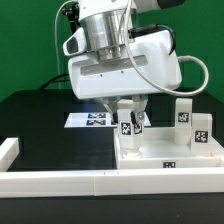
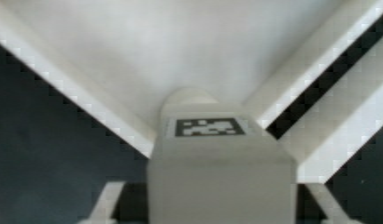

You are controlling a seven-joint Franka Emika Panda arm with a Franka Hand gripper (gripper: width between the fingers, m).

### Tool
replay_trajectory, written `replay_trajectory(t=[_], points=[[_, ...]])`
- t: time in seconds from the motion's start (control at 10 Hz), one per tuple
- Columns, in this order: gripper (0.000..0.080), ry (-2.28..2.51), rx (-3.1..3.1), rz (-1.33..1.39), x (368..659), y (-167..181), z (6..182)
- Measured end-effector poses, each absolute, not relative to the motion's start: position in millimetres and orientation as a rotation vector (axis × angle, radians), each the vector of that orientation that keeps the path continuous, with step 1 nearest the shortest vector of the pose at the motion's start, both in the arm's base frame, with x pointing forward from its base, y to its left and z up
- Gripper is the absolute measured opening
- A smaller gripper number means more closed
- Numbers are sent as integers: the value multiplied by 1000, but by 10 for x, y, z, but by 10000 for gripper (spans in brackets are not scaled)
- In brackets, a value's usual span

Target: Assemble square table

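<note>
Square table's large white rimmed plastic slab [image 1: 165,150] lying recessed face up near the long white rail [image 1: 100,182]; two-finger gripper [image 1: 130,112] clamped on one small white tagged post [image 1: 128,124], [image 2: 209,150], held upright over the slab; two other tagged posts [image 1: 193,125] standing on the slab's far side, marker board [image 1: 88,119] behind

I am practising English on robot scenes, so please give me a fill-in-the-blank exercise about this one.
The post between the fingers bears a black-and-white ____.
Two more posts stand toward the exterior view's ____.
The marker board lies flat on a ____ table.
Missing words: tag; right; black.
</note>
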State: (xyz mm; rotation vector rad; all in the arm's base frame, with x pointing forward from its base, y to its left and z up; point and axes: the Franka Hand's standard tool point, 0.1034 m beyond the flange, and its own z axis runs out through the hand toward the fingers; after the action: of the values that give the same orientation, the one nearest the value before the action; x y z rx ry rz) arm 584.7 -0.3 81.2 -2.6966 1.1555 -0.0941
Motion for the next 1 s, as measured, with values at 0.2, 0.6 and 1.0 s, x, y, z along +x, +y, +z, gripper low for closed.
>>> replay_trajectory(t=[0.2,0.6,1.0], points=[[291,1411,-2554,-59,5843,-5,803],[292,1731,-2335,5,5858,-14,781],[542,1797,-2272,23,5854,17,778]])
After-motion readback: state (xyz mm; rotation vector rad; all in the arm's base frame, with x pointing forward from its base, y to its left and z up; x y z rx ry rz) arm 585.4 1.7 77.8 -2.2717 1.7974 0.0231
